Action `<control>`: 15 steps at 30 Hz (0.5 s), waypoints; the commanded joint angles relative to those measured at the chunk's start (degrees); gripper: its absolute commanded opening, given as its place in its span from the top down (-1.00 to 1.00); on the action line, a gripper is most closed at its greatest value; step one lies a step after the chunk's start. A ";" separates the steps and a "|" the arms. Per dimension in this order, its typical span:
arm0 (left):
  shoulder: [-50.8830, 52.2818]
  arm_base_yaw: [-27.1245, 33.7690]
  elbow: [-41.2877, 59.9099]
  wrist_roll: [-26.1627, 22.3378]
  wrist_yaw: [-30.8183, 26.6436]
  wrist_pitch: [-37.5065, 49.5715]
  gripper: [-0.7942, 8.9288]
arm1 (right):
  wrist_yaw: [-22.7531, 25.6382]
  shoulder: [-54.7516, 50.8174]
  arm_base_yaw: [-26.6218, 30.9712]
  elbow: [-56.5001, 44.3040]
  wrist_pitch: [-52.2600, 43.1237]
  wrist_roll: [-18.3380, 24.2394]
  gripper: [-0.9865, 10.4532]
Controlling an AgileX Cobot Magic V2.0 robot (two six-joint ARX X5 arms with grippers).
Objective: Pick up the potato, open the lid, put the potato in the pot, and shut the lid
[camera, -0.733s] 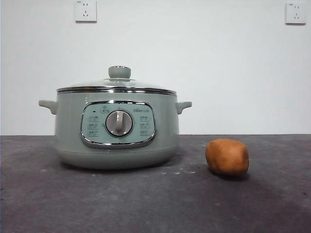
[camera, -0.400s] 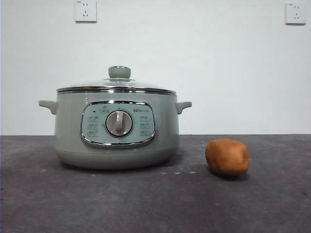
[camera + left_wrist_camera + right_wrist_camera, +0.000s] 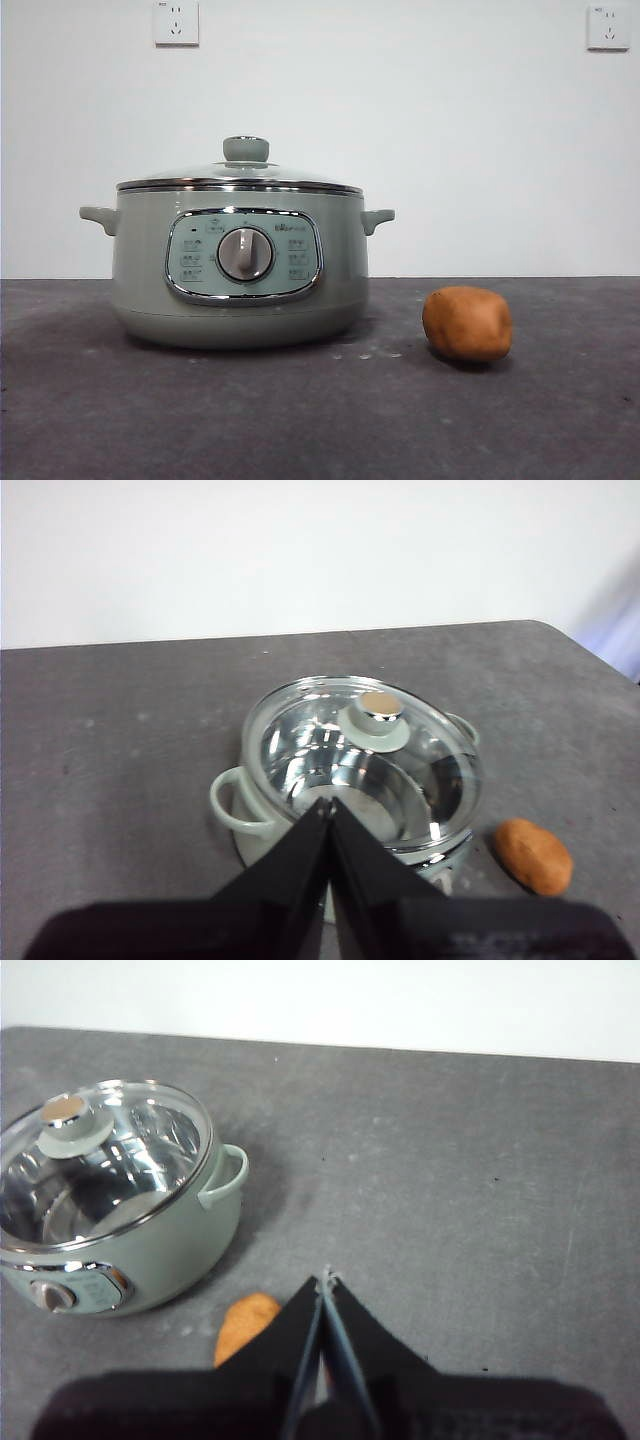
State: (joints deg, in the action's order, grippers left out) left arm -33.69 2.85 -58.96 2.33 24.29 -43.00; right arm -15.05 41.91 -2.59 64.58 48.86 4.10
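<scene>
The sage-green pot (image 3: 238,270) stands left of centre on the dark table, and the glass lid (image 3: 240,176) with its green knob (image 3: 246,149) sits closed on it. To the pot's right the orange-brown potato (image 3: 467,323) lies on the table. My left gripper (image 3: 328,805) hangs shut in front of the pot (image 3: 350,780) and higher than it, well clear of the lid (image 3: 362,755); the potato (image 3: 534,854) lies off to one side. High over the table, my right gripper (image 3: 324,1282) is shut with nothing in it, much higher than the potato (image 3: 245,1326), which its jaws partly hide. Neither arm shows in the front view.
The dark grey table (image 3: 320,420) runs back to a white wall with two sockets (image 3: 176,22) high up. The pot's side handles (image 3: 378,217) stick out left and right. In the left wrist view, the table's edge (image 3: 590,655) shows beyond the pot.
</scene>
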 commanded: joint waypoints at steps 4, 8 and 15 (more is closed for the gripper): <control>-1.20 -1.92 -0.83 -2.40 0.17 -1.05 0.84 | -0.94 0.68 -0.02 0.20 0.96 1.55 0.82; -1.81 -2.89 -0.83 -2.38 0.22 -1.14 0.77 | -1.07 0.68 -0.02 0.20 0.94 1.51 0.81; -1.95 -2.97 -1.25 -2.34 0.33 -1.25 -0.52 | -2.51 0.70 -0.02 0.20 0.92 0.39 -0.23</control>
State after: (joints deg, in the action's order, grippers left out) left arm -35.81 0.03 -59.70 0.84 24.45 -44.40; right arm -17.32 42.68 -2.59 64.66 50.06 5.06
